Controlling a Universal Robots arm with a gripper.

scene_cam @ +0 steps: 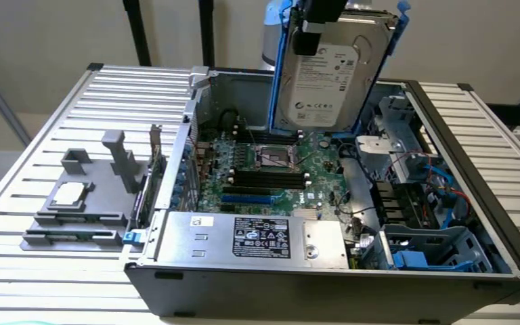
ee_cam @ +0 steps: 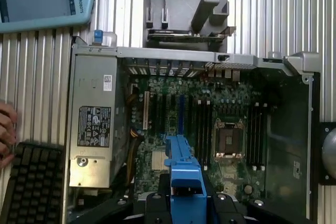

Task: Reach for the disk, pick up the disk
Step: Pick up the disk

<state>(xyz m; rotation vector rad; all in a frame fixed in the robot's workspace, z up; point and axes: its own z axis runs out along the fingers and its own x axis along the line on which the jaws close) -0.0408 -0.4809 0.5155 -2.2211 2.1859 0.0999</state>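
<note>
Hanging upright in the pincer (scene_cam: 319, 27), the disk (scene_cam: 332, 74) was clamped at its top edge, long axis vertical, held clear above the open case (scene_cam: 477, 223) on the counter (scene_cam: 25, 169).

My claw (scene_cam: 321, 30) hung high above the open computer case, at the top of the exterior view, pointing down. Its black fingers (scene_cam: 313, 42) were clamped on the upper end of the disk (scene_cam: 332, 74), which dangled upright beneath them, clear of everything below. In the wrist view, my dark finger bases (ee_cam: 157, 203) sat on either side of the disk's blue frame.
</note>
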